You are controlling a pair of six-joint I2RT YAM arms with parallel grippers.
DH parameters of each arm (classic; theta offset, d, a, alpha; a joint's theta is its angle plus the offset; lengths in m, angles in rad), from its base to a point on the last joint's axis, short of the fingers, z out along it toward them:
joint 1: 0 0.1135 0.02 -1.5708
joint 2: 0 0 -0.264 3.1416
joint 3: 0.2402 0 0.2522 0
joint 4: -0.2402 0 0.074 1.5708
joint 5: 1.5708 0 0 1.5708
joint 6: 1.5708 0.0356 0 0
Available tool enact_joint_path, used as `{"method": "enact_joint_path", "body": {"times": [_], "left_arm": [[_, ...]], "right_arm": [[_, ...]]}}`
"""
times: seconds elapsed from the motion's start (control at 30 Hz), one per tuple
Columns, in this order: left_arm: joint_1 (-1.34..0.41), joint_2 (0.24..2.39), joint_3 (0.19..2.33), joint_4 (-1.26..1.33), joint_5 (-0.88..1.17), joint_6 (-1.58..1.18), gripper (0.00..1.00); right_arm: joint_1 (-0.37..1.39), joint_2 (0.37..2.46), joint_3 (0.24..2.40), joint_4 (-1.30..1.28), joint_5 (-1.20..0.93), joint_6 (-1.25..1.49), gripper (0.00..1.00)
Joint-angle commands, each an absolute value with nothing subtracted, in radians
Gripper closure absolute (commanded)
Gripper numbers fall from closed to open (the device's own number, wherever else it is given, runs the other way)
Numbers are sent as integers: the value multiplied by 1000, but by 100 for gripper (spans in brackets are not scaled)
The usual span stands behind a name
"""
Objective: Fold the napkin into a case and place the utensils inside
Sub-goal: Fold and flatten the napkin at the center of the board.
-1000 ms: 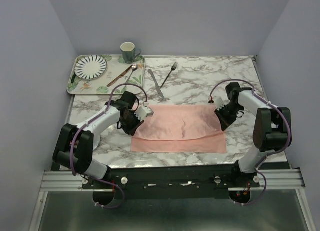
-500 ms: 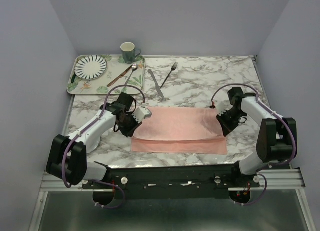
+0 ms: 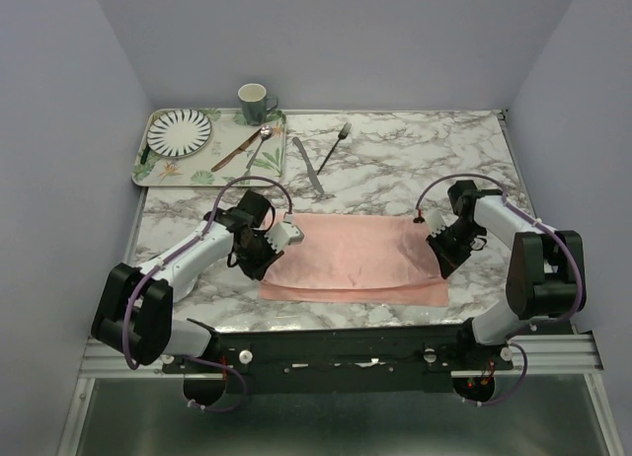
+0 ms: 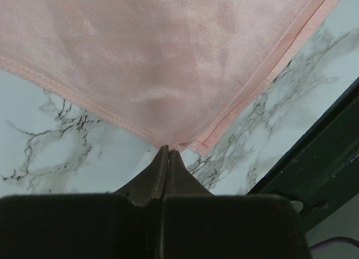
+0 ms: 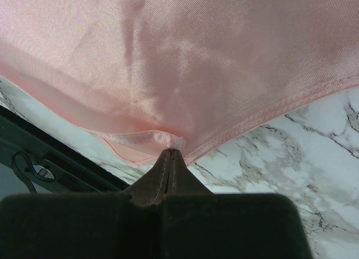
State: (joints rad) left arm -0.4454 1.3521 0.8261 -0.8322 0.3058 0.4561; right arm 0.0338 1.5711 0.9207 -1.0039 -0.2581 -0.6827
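Top external view: on the marble table (image 3: 415,160) the salmon-pink napkin (image 3: 351,254) lies partly folded near the front edge. The left jaws pinch its left corner and the right jaws its right corner. The knife (image 3: 307,165) and fork (image 3: 334,148) lie beyond it.

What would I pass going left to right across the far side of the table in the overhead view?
The striped plate → green mug → knife → fork.
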Motion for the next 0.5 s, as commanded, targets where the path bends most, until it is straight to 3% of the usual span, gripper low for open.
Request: {"method": "enact_joint_path", "body": {"times": [0.0,0.47], "left_arm": [[-469,1347,824,-835,288,466,100],[-485,1293,827,-873,276,480,100]], "right_arm": [[38,1569,948,-1034,-270,-706,99],[38,1517,925,-1078,-256,-729,99]]}}
